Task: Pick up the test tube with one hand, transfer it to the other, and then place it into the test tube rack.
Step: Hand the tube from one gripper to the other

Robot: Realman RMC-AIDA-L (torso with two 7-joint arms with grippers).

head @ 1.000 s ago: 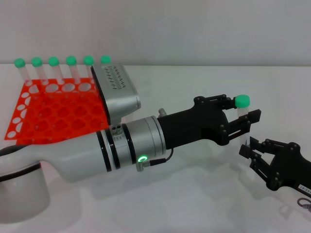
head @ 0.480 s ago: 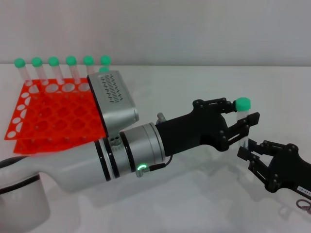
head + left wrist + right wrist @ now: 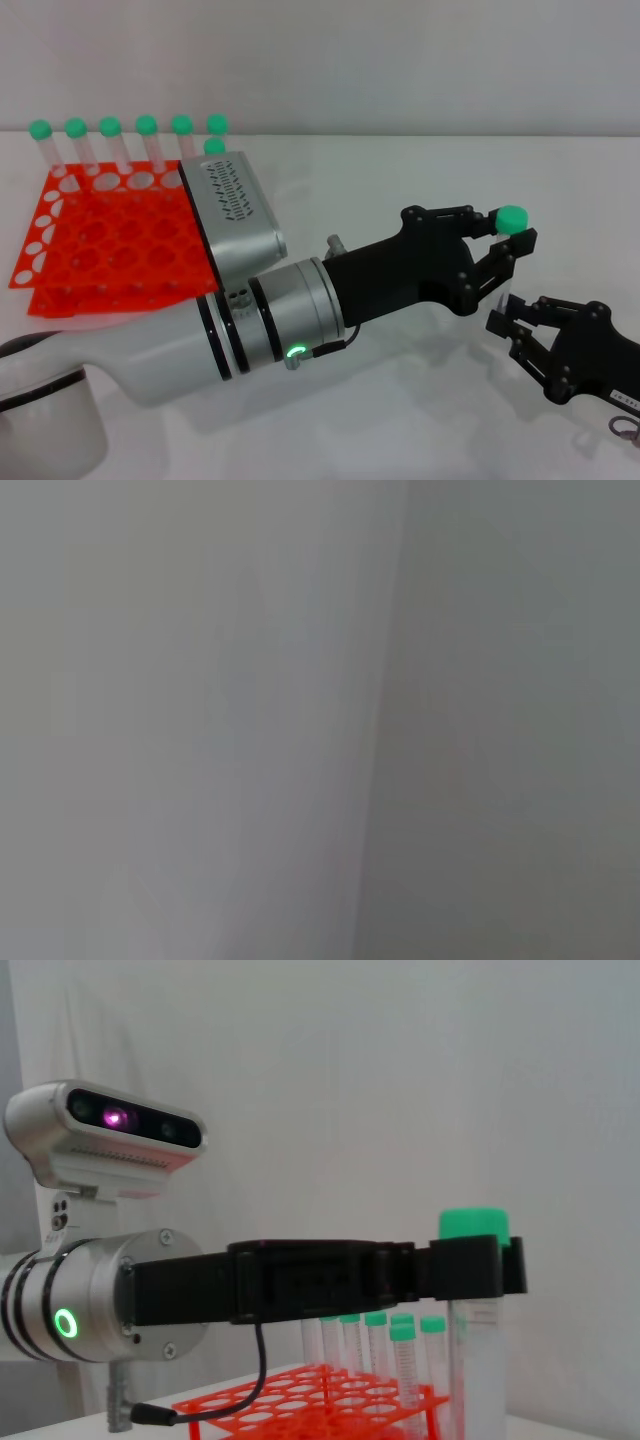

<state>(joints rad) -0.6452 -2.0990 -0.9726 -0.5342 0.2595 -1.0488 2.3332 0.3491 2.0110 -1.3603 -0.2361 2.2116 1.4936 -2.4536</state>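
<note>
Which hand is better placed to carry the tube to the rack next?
Left. The left hand is shut on the test tube just under its green cap, on the side of the test tube rack. The right hand is shut on the tube's lower end and farther from the rack.

Hidden and cut off

The left hand (image 3: 492, 255) covers most of the test tube (image 3: 511, 219); the rack's (image 3: 110, 235) near corner sits behind that arm; the right hand (image 3: 575, 345) runs off-frame.

White tabletop (image 3: 420, 420), plain pale wall (image 3: 400, 60) behind.
</note>
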